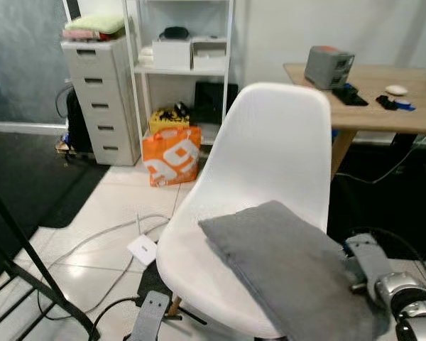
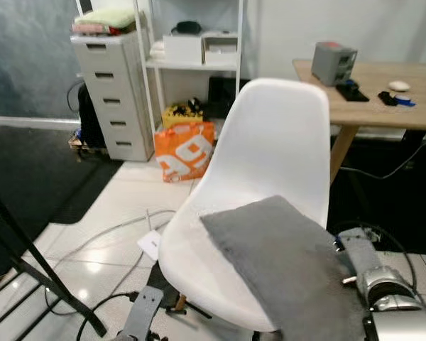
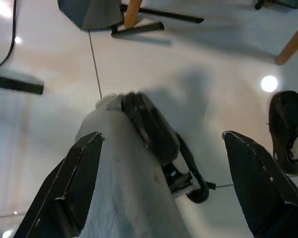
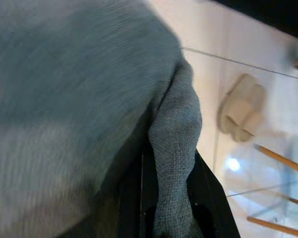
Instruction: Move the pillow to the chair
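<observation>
Pillow's destination first, the white chair [image 1: 270,163] ahead of me, grey pillow [image 1: 291,270] lying across its seat and overhanging the front edge, my right gripper [image 4: 171,198] pinching the pillow's hem, my left gripper [image 3: 161,183] spread wide above the floor.

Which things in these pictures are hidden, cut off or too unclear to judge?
- Right gripper: in the eye views the grey pillow covers its fingers.
- Pillow's near end: cut off by the bottom edge of both eye views.
- White chair: in the eye views its legs are mostly hidden under the seat.
- Small items on the wooden table: too small to identify.
</observation>
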Controlling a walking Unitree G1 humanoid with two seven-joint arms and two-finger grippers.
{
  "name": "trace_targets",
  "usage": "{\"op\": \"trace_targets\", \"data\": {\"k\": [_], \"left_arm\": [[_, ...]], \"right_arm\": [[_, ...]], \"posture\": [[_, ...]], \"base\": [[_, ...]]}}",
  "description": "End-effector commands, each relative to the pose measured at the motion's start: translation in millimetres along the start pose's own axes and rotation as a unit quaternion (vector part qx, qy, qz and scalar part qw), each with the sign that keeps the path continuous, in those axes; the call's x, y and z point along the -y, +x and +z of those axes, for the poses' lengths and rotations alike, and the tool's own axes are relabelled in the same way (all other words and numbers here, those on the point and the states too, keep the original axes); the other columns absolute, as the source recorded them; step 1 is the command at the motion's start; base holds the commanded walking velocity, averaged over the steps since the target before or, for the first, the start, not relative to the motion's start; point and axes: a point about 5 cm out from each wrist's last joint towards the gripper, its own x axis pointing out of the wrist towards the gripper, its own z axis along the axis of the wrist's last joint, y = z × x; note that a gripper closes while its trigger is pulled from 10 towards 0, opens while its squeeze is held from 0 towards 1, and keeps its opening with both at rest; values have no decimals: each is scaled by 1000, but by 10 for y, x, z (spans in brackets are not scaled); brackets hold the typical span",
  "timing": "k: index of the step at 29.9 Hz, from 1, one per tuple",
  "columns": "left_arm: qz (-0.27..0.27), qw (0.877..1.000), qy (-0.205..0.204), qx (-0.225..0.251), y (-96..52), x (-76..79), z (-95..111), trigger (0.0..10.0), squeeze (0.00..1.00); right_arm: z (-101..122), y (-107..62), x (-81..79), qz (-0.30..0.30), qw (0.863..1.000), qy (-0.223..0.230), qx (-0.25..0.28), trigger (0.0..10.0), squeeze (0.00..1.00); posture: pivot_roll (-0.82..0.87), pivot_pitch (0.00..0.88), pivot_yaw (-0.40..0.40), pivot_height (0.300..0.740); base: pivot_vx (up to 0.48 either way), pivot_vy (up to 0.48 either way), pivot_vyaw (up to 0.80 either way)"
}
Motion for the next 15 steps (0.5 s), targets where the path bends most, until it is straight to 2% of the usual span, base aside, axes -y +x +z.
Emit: {"op": "trace_targets", "data": {"k": [1,5,7,8,10,12,15], "left_arm": [[0,1000,7,-6,-2,-43,-9,10000,0],[1,1000,6,-6,-7,-97,-22,10000,0],[5,1000,6,-8,-20,-211,-50,10000,0],[5,1000,6,-8,-20,-211,-50,10000,0],[10,1000,6,-12,-43,-352,-99,10000,0],[10,1000,6,-12,-43,-352,-99,10000,0],[12,1000,8,-15,-52,-396,-119,10000,0]], "right_arm": [[93,-33,236,-81,996,-6,32,10000,0],[162,-59,333,-125,990,-30,59,10000,0],[216,-82,391,-153,985,-31,79,10000,0],[216,-82,391,-153,985,-31,79,10000,0],[328,-103,353,-151,982,-15,109,10000,0],[328,-103,353,-151,982,-15,109,10000,0],[461,-129,264,-141,980,-10,141,10000,0]], "posture": [[-175,21,-41,556],[-173,23,-39,556],[-173,25,-36,556],[-173,25,-36,556],[-174,25,-32,556],[-174,25,-32,556],[-179,22,-30,556]], "base": [[0,0,0],[0,0,0],[0,0,0],[0,0,0],[0,0,0],[0,0,0],[0,0,0]]}}
